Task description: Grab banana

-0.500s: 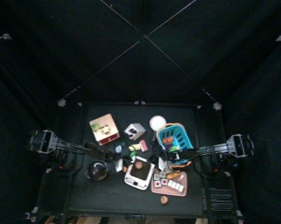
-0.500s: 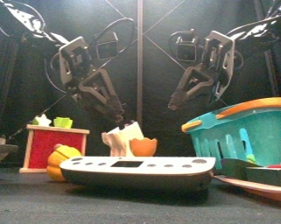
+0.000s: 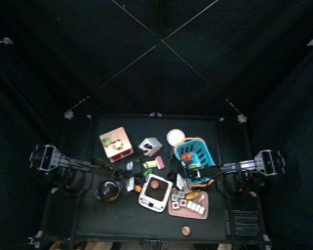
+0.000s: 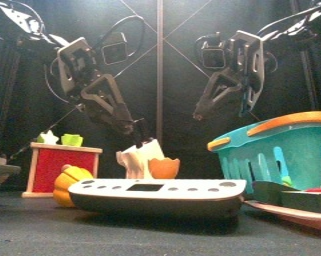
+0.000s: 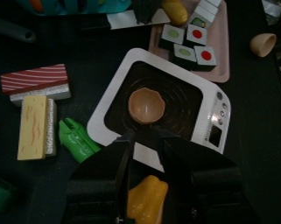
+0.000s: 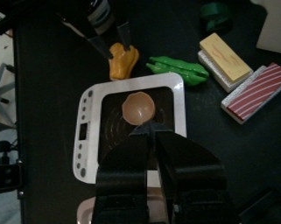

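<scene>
- Top view: clutter at frame centre; banana too small to identify.
- Front view: both arms raised above the table; yellow banana [image 4: 72,184] at lower left, beside the scale [image 4: 156,196].
- Left wrist view: left gripper [image 5: 149,171] spread around the banana, not clamped.
- Right wrist view: right gripper [image 6: 158,166] closed, empty. Grasp judged pending.

Reaching in from the left: the left arm [image 3: 70,168], elbow bent, wrist raised, forearm sloping down toward the middle. At its end, the left gripper [image 4: 128,124], tilted inward, tips pointing down and to the centre.

Reaching in from the right: the right arm [image 3: 250,168], folded the same way, mirrored. Hanging from it, the right gripper [image 4: 203,112], angled in toward the middle, tips held a little higher than the other's. Jaws pressed together there, only a thin seam between them in the right wrist view, nothing held.

Both grippers near each other, not touching.
</scene>
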You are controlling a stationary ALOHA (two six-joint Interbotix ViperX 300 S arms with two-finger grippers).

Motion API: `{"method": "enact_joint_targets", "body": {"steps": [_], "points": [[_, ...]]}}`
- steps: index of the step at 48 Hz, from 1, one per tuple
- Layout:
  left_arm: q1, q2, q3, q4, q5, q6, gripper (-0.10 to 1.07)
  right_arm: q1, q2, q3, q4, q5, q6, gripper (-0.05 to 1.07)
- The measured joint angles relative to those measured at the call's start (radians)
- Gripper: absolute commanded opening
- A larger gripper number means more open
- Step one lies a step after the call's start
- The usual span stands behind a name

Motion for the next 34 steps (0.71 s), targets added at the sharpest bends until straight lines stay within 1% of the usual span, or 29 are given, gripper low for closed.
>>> {"method": "enact_joint_targets", "body": {"steps": [5,13,22,28,34], "points": [[0.012,-0.031,0.026,0.020,-0.002,0.003,0.68,-0.002,-0.018,-0.031,0.060,0.081,0.000,0.45],[0.052,-0.086,0.066,0.025,-0.026,0.005,0.68,-0.005,-0.025,-0.067,0.098,0.164,0.002,0.45],[0.094,-0.147,0.121,0.023,-0.098,0.008,0.68,-0.005,-0.025,-0.078,0.106,0.184,0.002,0.45],[0.101,-0.186,0.147,0.025,-0.127,0.011,0.68,-0.005,-0.025,-0.078,0.123,0.190,0.000,0.45],[0.104,-0.221,0.156,0.026,-0.133,0.011,0.68,-0.005,-0.026,-0.078,0.169,0.216,0.000,0.45]]}}
